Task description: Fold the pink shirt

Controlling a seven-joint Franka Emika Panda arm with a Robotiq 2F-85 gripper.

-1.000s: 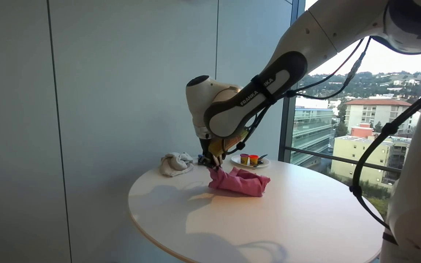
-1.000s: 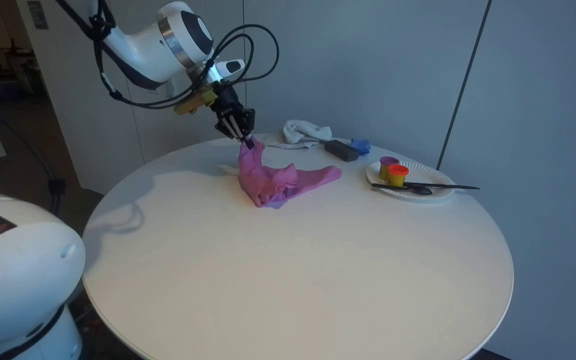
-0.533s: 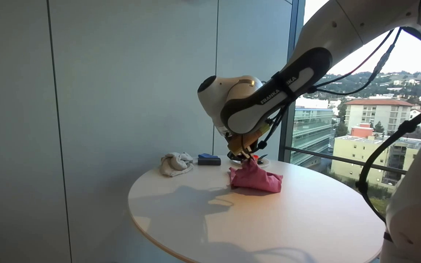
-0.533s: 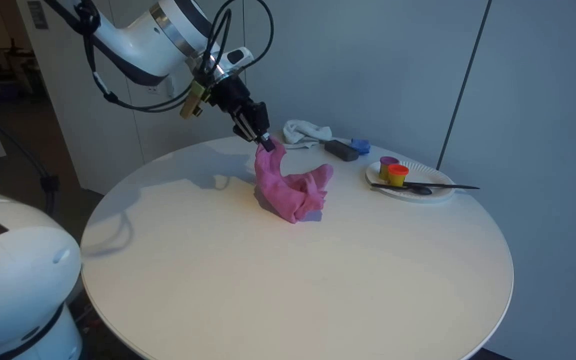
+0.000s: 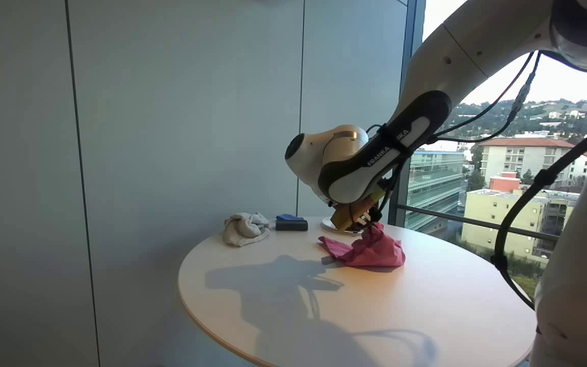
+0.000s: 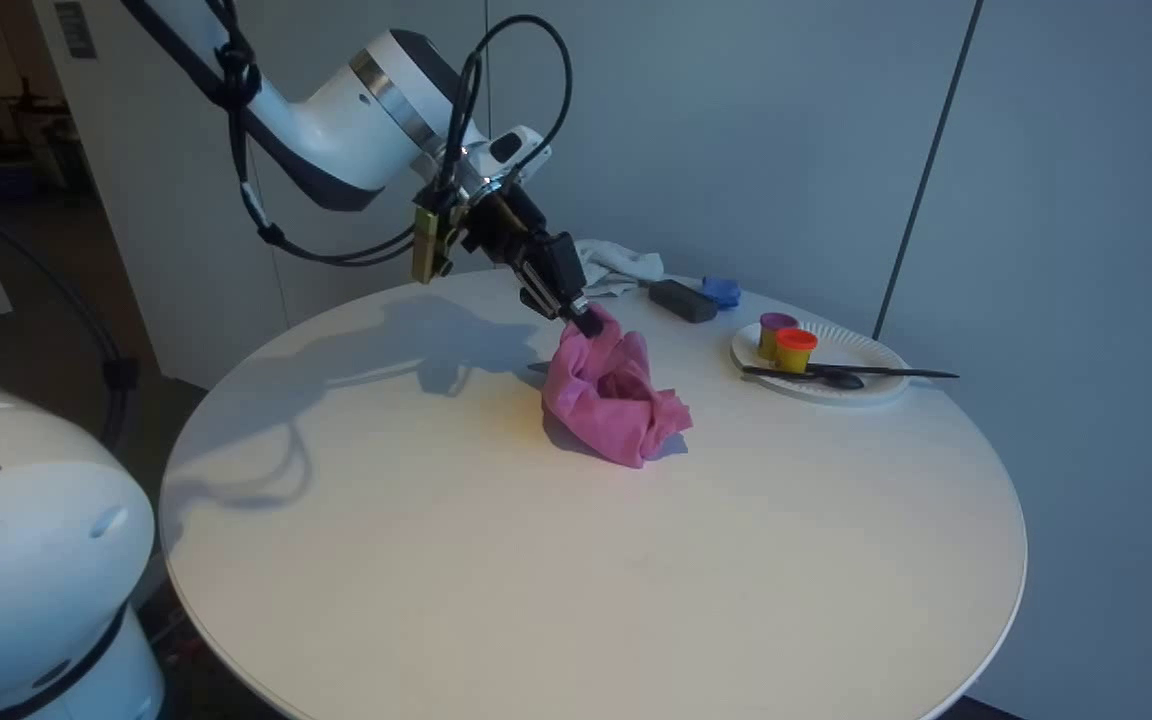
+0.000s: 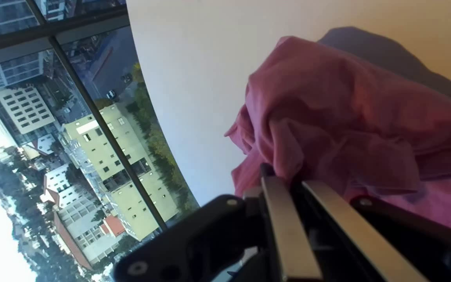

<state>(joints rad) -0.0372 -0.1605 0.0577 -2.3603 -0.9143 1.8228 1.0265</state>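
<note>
FRANKA arm (image 5: 416, 116) at about the same height, shirt (image 6: 604, 422) in gripper (image 6: 584, 320).

Two tubs (image 6: 794, 352) stand on the plate (image 6: 854, 345) (near the shirt (image 6: 586, 405)).

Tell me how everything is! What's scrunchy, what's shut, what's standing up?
Shirt: crumpled, not folded, one end pinched up
Tool: shut on the shirt
Purple-lidded tub: upright, closed
Red-lidded tub: upright, closed
Plate: flat, under the tubs
Spoon: lying on the plate
Pale cloth: bunched up
Dark block: lying flat
Blue thing: too small to tell
</note>
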